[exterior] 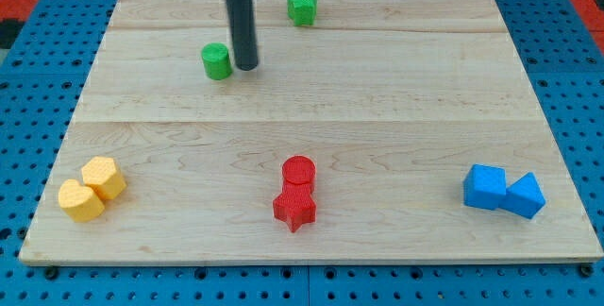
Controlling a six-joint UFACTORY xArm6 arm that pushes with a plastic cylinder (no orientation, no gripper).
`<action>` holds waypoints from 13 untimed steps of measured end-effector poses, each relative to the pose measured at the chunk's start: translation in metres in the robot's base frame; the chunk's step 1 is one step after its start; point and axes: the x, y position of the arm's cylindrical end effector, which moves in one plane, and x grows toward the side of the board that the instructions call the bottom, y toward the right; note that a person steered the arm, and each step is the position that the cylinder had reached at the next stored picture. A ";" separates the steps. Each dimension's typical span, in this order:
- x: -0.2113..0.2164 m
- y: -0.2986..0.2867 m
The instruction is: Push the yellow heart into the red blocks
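The yellow heart (80, 200) lies near the board's bottom left corner, touching a yellow hexagonal block (104, 177) just above and to its right. The red blocks sit at bottom centre: a red cylinder (298, 171) touching a red star (294, 209) below it. My tip (245, 66) is in the upper left part of the board, right beside a green cylinder (216, 61) on its right side. The tip is far from the yellow heart and the red blocks.
A green star-like block (302, 8) sits near the board's top edge. A blue cube (484, 186) and a blue triangular block (524, 195) touch each other at the bottom right. The wooden board (377, 98) lies on a blue pegboard.
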 end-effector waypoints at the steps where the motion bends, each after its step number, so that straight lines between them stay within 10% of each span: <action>1: -0.005 -0.067; 2: -0.029 -0.087; 5: 0.203 -0.049; 6: 0.257 -0.134; 7: 0.251 -0.201; 10: 0.191 -0.080; 11: 0.154 -0.128; 13: 0.179 -0.082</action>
